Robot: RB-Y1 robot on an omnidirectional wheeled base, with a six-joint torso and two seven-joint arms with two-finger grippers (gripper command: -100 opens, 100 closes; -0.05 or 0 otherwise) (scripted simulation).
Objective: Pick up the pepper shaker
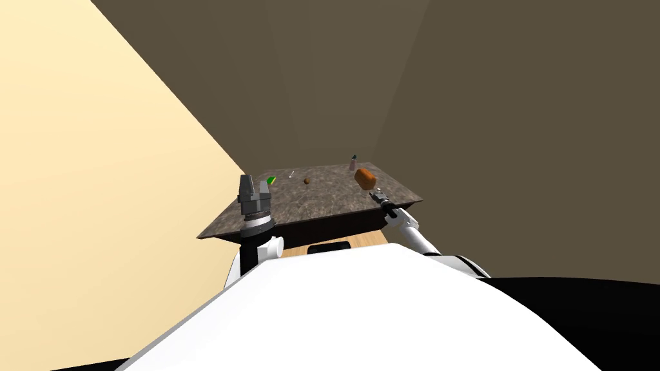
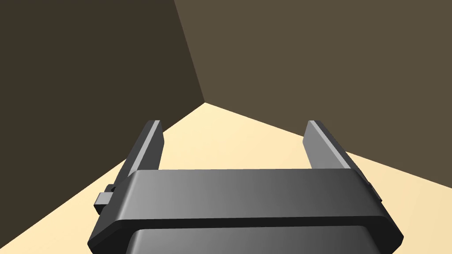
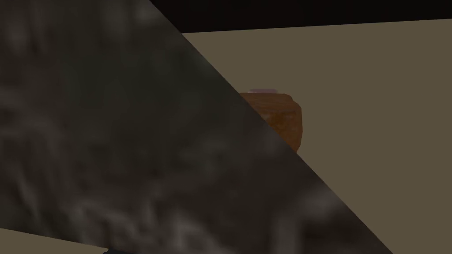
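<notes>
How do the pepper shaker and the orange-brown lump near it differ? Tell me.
The pepper shaker is slim, upright, pale pink with a dark cap; the orange-brown lump is bigger and squat. The shaker stands by the far edge; the lump lies nearer me. Both sit on the mottled dark tabletop.

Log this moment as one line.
right gripper: low over table, short of brown block | pepper shaker: untouched, beyond it | left gripper: open, raised

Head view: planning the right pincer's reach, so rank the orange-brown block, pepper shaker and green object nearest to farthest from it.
1. Orange-brown block, just beyond the right pincer.
2. Pepper shaker, at the table's far edge.
3. Green object, on the table's left side.
</notes>
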